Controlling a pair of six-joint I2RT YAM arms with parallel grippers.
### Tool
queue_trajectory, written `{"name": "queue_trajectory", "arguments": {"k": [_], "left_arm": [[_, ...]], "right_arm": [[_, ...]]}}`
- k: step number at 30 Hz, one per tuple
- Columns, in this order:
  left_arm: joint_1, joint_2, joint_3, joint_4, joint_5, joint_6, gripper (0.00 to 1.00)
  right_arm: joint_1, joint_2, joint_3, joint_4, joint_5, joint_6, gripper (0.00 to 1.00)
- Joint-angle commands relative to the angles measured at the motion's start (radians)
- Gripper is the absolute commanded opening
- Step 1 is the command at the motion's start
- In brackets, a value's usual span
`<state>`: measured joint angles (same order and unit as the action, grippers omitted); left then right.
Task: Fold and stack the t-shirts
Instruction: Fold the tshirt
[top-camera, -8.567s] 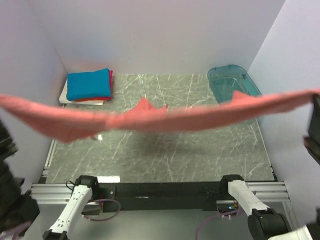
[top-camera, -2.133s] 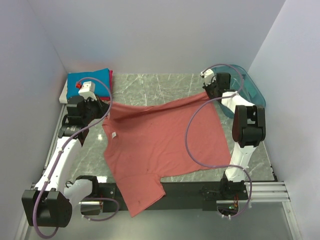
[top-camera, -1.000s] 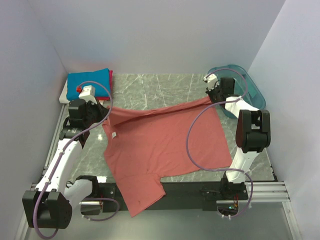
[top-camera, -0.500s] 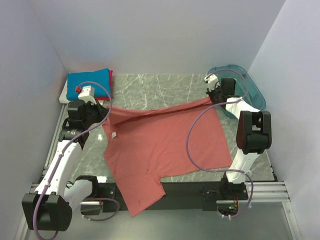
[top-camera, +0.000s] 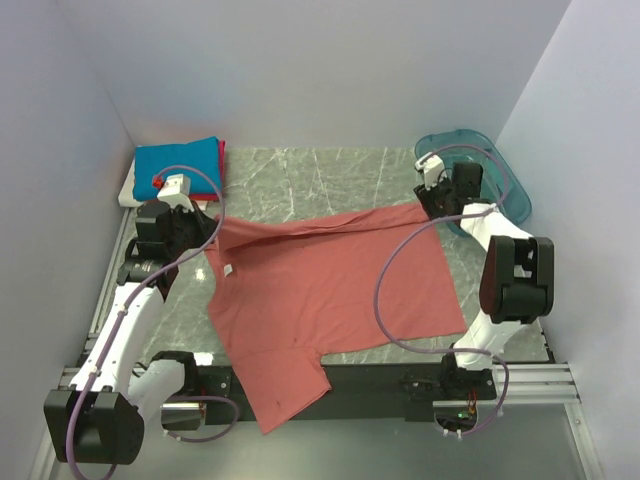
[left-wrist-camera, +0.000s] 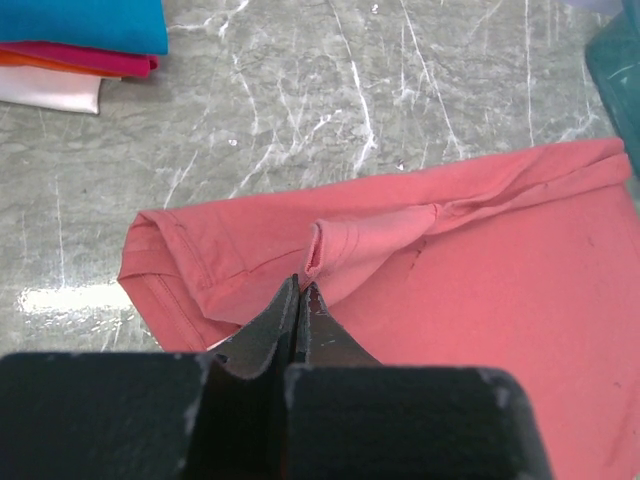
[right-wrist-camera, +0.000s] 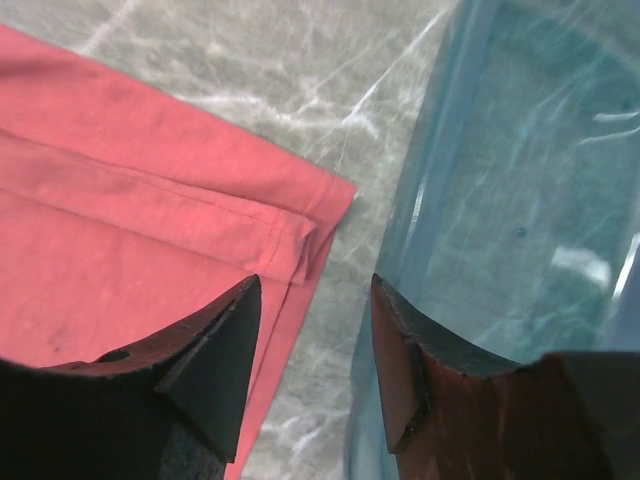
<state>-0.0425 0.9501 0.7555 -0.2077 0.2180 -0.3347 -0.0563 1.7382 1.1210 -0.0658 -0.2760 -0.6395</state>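
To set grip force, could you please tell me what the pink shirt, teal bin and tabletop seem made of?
Pink shirt: soft matte cloth, likely cotton knit; it creases and has stitched hems. Teal bin: glossy translucent plastic; glare on it. Tabletop: glossy veined stone look, possibly laminate.

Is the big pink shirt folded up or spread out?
Mostly spread: the pink shirt lies flat on the table, only its far edge folded over.
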Motion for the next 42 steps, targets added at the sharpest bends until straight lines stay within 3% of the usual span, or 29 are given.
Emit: {"name": "queue_trajectory", "arguments": {"k": [1,14,42], "left_arm": [[0.003,-0.028,-0.013,0.030,0.032,0.016,0.00],[0.003,-0.043,-0.027,0.021,0.086,0.023,0.00],[0.003,-0.025,-0.044,-0.093,0.227,0.039,0.01]], "right_arm": [[-0.013,-0.097,-0.001,-0.011,-0.068,-0.025,0.55],[-0.025,-0.170,-0.010,-0.095,-0.193,-0.005,0.56],[-0.027,-0.258,-0.072,-0.094,-0.249,0.044,0.57]]}}
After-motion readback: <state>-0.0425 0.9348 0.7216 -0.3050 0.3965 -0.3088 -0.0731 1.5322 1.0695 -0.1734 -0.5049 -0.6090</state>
